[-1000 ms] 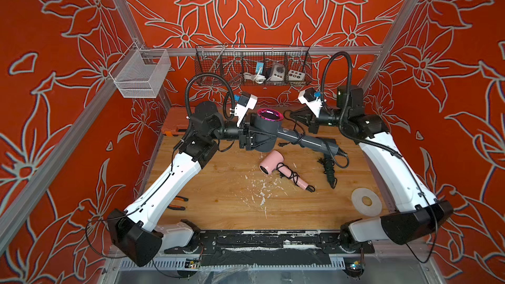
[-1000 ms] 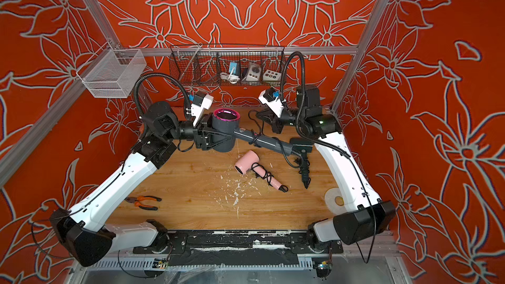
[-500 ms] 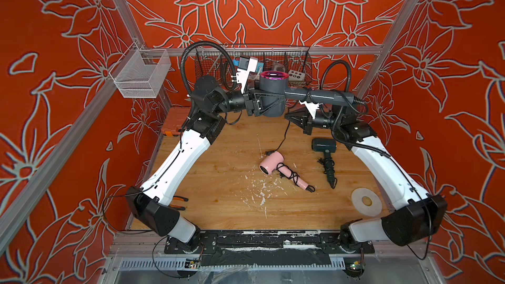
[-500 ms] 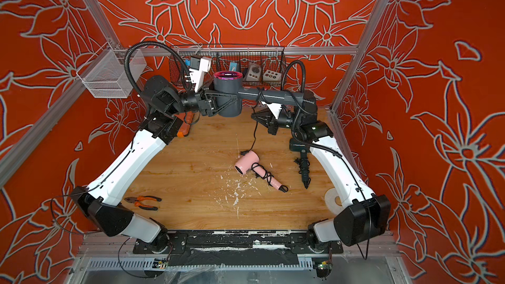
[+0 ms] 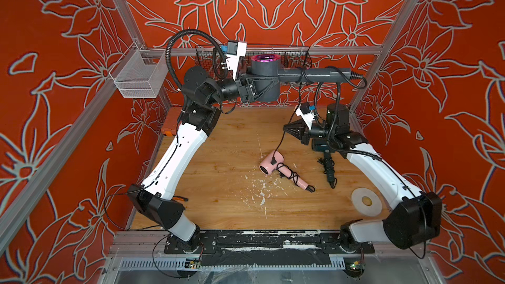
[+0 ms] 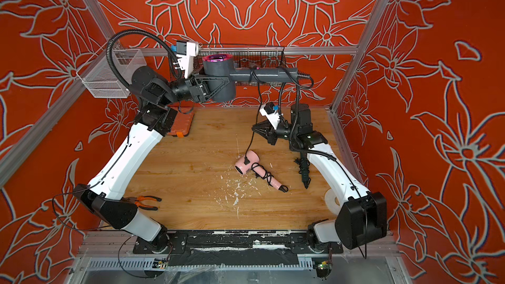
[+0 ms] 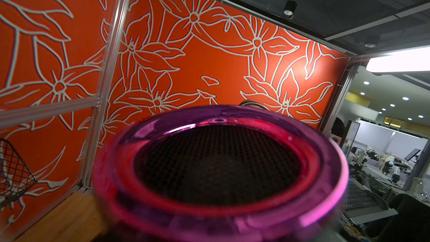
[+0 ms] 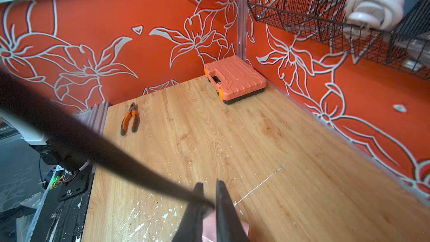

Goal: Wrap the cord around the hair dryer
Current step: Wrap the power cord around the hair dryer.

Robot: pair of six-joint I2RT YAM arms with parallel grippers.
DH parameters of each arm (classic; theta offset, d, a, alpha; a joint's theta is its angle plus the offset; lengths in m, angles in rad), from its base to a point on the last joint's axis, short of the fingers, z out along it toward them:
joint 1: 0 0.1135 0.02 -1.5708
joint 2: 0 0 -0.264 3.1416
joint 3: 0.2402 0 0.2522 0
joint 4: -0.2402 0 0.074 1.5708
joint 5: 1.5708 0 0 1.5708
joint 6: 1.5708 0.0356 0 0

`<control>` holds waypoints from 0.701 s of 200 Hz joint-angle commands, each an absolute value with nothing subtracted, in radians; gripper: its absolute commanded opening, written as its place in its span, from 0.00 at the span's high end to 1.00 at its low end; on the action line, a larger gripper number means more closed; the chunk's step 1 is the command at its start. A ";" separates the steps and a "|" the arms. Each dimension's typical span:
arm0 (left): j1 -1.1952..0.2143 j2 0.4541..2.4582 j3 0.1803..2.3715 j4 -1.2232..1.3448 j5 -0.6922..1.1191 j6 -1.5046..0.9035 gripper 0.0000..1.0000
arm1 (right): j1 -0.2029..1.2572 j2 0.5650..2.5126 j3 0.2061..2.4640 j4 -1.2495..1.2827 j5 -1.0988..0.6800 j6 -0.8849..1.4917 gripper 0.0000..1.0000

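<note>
Hair dryer (image 5: 264,69), grey cylinder, in left end effector (image 5: 262,87); right end effector (image 5: 285,128) pinches thin black cord (image 5: 279,143).

Two matching arms here. The left arm (image 5: 179,157) and right arm (image 5: 374,169) both wear glossy white shells on the long links, with chunky matte black housings at the joints. Each one has a ribbed black conduit (image 5: 175,47) arcing off its far end, plus thin black wires dangling by the near end. Each wrist carries a white camera bracket (image 5: 235,56) with a small blue plug. The left gripper (image 5: 269,86) and right gripper (image 5: 287,128) are black, with skeletal triangular fingers. The black base plate (image 5: 267,243) is scuffed white.
</note>
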State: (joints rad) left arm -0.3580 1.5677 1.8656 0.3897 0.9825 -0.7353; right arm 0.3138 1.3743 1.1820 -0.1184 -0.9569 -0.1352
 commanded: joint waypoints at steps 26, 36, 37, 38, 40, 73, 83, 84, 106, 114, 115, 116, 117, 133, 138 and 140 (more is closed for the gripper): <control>-0.323 1.557 1.909 0.529 0.935 -0.793 1.00 | 0.308 1.385 1.164 -0.084 -0.952 -0.122 0.98; -0.315 1.554 1.907 0.526 0.928 -0.791 1.00 | 0.308 1.387 1.157 -0.080 -0.958 -0.116 1.00; -0.314 1.555 1.907 0.527 0.928 -0.791 1.00 | 0.308 1.387 1.155 -0.079 -0.959 -0.115 1.00; -0.313 1.555 1.907 0.527 0.928 -0.791 1.00 | 0.308 1.387 1.154 -0.078 -0.961 -0.114 1.00; -0.311 1.554 1.905 0.525 0.927 -0.791 1.00 | 0.309 1.387 1.153 -0.076 -0.961 -0.112 1.00; -0.277 1.539 1.885 0.474 0.881 -0.740 1.00 | 0.309 1.355 1.116 -0.076 -0.976 -0.108 1.00; -0.265 1.536 1.877 0.448 0.856 -0.716 1.00 | 0.311 1.336 1.101 -0.079 -0.980 -0.109 1.00; -0.263 1.535 1.877 0.446 0.853 -0.713 1.00 | 0.310 1.334 1.100 -0.080 -0.980 -0.109 1.00; -0.231 1.532 1.869 0.369 0.804 -0.639 1.00 | 0.315 1.280 1.077 -0.122 -0.983 -0.120 1.00; -0.222 1.531 1.868 0.335 0.782 -0.595 1.00 | 0.323 1.257 1.075 -0.161 -0.977 -0.141 1.00; -0.221 1.531 1.867 0.328 0.779 -0.590 1.00 | 0.324 1.254 1.075 -0.173 -0.976 -0.143 1.00; -0.219 1.532 1.867 0.320 0.776 -0.585 1.00 | 0.326 1.250 1.074 -0.173 -0.975 -0.146 1.00; -0.218 1.532 1.868 0.313 0.773 -0.580 1.00 | 0.328 1.246 1.074 -0.178 -0.974 -0.149 1.00; -0.191 1.539 1.855 0.258 0.733 -0.529 1.00 | 0.368 1.194 1.078 -0.274 -0.933 -0.191 1.00; -0.180 1.545 1.846 0.254 0.725 -0.529 1.00 | 0.381 1.181 1.084 -0.304 -0.925 -0.201 1.00; -0.175 1.546 1.842 0.254 0.723 -0.529 1.00 | 0.388 1.176 1.087 -0.318 -0.922 -0.204 1.00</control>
State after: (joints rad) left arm -0.2176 1.5688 1.8515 0.2687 0.8326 -0.6239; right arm 0.3328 1.2545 1.0813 -0.1688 -0.9535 -0.1352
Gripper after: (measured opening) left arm 0.732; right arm 0.068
